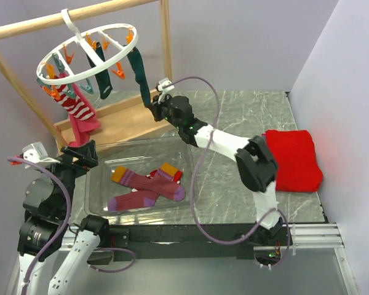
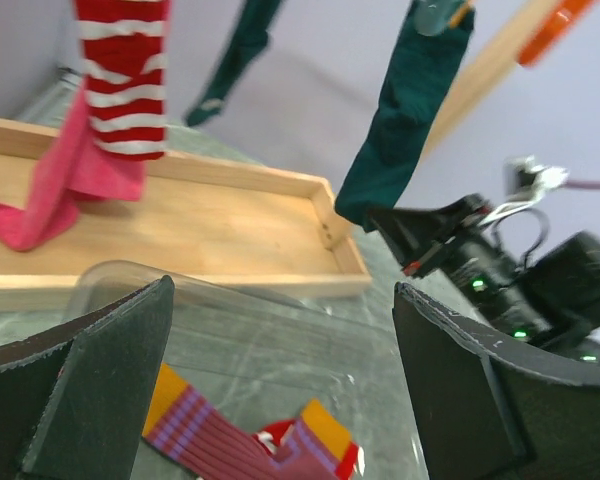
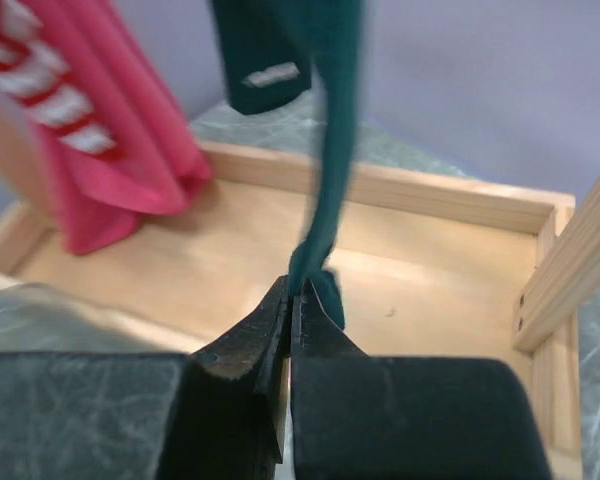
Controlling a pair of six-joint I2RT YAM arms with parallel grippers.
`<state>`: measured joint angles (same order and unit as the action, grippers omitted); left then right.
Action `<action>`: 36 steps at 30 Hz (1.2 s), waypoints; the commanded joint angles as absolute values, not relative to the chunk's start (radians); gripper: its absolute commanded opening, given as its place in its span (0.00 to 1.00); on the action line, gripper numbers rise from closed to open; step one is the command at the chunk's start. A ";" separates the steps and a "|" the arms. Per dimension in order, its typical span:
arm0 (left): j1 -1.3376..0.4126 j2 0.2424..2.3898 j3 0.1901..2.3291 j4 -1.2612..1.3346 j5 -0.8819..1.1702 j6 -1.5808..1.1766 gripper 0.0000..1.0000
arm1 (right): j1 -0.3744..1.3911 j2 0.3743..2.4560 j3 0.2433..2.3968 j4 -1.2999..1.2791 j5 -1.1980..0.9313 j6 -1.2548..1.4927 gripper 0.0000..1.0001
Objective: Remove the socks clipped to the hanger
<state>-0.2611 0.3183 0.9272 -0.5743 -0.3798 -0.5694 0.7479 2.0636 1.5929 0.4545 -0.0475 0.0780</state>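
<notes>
The white round hanger [image 1: 89, 52] hangs from the wooden rail with orange and teal clips. Clipped to it are a red-and-white striped sock [image 1: 80, 107], a magenta pink sock [image 1: 80, 126], a dark teal sock [image 1: 103, 77] and a second dark teal sock [image 1: 139, 77]. My right gripper [image 1: 155, 106] is shut on the lower end of that second teal sock [image 3: 330, 180], which is pulled taut. My left gripper [image 1: 80, 152] is open and empty above the clear bin's left edge. Two purple-maroon socks with orange cuffs [image 1: 144, 186] lie in the bin [image 2: 250, 435].
A clear plastic bin [image 1: 98, 206] sits at the front middle. A wooden tray base [image 1: 123, 123] of the rail frame lies behind it, with an upright post [image 1: 166, 37]. A big folded red cloth [image 1: 293, 160] lies at the right.
</notes>
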 commanded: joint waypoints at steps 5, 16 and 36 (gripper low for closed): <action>-0.258 0.333 1.040 -0.649 -0.079 -0.601 0.95 | 0.844 1.708 1.398 0.318 0.038 0.130 0.00; -0.258 0.419 1.117 -0.519 0.245 -0.695 0.94 | 1.008 1.485 1.278 0.114 0.228 0.196 0.00; -0.258 0.899 1.420 -0.370 0.305 -0.761 0.84 | 1.233 1.305 1.198 0.009 0.428 0.278 0.00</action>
<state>-0.2611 0.8787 1.3296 -0.3897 0.3317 -0.7555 1.1900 1.3407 1.1954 0.0299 0.3618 0.2661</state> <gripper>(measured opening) 0.842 0.012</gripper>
